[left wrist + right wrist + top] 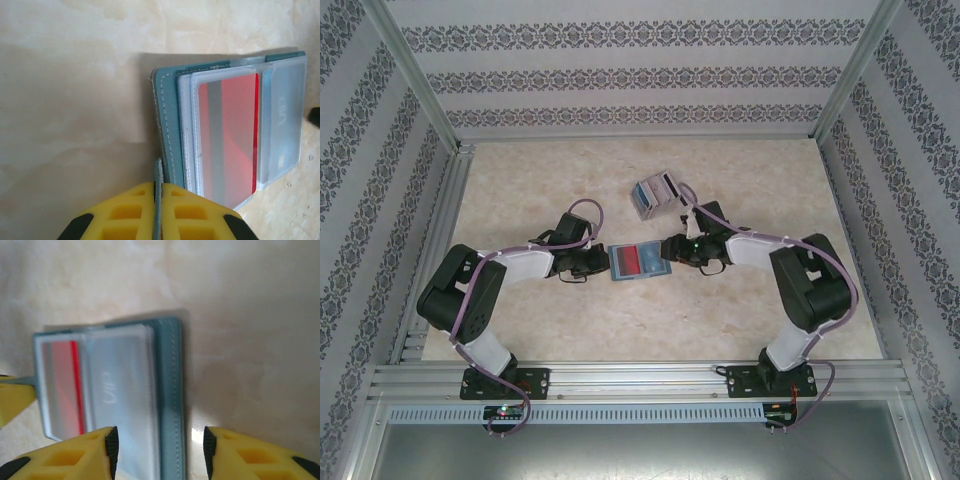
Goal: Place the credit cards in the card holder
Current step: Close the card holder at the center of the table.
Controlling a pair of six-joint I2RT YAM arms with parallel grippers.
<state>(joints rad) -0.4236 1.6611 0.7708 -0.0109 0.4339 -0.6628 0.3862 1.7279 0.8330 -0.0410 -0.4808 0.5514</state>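
Observation:
The teal card holder [640, 262] lies open on the table between my two grippers. A red card [232, 135] sits inside one of its clear sleeves, and a pale grey card [117, 385] sits in the sleeve beside it. My left gripper [160, 186] is shut on a thin teal tab at the holder's [167, 115] edge. My right gripper [160, 452] is open, its jaws straddling the holder's [172, 380] stitched teal edge without touching it. The fanned pile of credit cards [653, 195] lies farther back, behind my right gripper [672, 251].
Marble-patterned tabletop [520, 190] extends left and right of the holder. Patterned walls on aluminium frames [430, 110] enclose the table on three sides. The left gripper's yellow finger [10, 397] shows at the left edge of the right wrist view.

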